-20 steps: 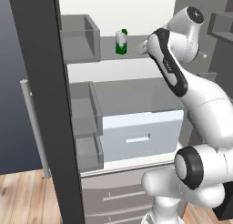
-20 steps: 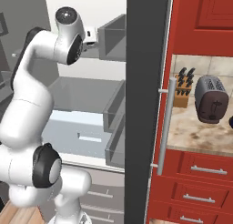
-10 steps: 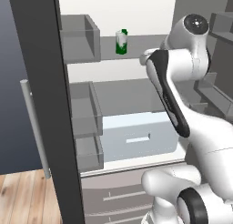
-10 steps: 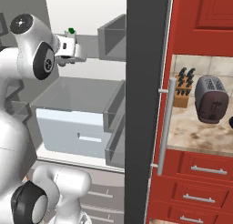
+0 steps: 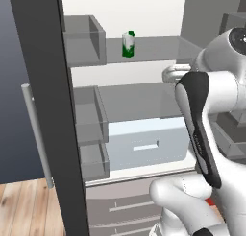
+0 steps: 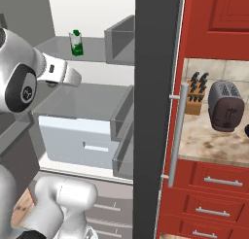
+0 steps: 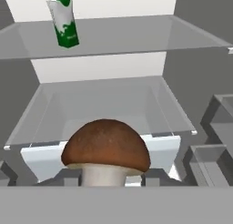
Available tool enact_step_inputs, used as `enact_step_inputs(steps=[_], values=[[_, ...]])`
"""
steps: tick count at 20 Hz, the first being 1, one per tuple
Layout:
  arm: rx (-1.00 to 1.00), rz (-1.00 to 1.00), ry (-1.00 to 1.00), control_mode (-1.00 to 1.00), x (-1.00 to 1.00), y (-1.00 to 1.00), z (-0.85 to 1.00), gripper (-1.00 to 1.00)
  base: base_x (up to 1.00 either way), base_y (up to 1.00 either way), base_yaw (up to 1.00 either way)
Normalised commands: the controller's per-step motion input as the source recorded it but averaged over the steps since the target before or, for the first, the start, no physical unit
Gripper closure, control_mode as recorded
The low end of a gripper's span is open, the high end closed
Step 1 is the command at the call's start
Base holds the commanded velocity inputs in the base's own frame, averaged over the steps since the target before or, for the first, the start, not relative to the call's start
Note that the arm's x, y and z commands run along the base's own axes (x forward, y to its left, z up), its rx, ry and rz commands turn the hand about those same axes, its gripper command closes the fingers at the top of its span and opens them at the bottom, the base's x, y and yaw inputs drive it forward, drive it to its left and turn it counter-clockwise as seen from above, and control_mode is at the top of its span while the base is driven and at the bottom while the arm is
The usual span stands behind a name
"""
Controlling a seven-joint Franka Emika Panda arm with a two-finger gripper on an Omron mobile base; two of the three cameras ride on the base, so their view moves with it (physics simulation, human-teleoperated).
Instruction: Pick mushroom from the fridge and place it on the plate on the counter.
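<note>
We have the mushroom point(image 7: 106, 151) in our grip, its whitish stem pinched low between the fingers of the gripper point(image 7: 105, 182), judging by how it stands fixed and close before the hand camera with nothing beneath it. It rides upright as the hand sees it, brown cap toward the top and stem toward the gripper, so its long axis runs along the stem from fingers to cap. Whether that is upright in the room we cannot tell. We hold it in front of the open fridge point(image 5: 144, 48), out from the front edge of the middle shelf and above the pale drawer point(image 5: 146, 144), while the green-and-white carton point(image 5: 128, 43) stands alone near the middle of the upper shelf. In our judgement the pick is done and the carry and the placing are left. The counter point(image 6: 214, 141) lies to the right past the fridge door edge, with a toaster point(image 6: 224, 106) and knife block point(image 6: 195, 91) at its back; only a dark sliver at that view's right edge could be the plate, and we cannot be sure.
</note>
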Motion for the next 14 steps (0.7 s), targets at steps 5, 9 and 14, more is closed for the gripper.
enact_step_inputs(steps=[5, 9, 14], values=[[0.03, 0.0, 0.0, -1.0, -0.84, 0.0, 0.0, 1.0, 0.0, 0.0, 0.0], [0.0, 0.0, 0.0, -1.0, -0.73, 0.0, 0.0, 1.0, 0.0, 0.0, 0.0], [0.0, 0.0, 0.0, -1.0, -0.72, 0.0, 0.0, 1.0, 0.0, 0.0, 0.0]])
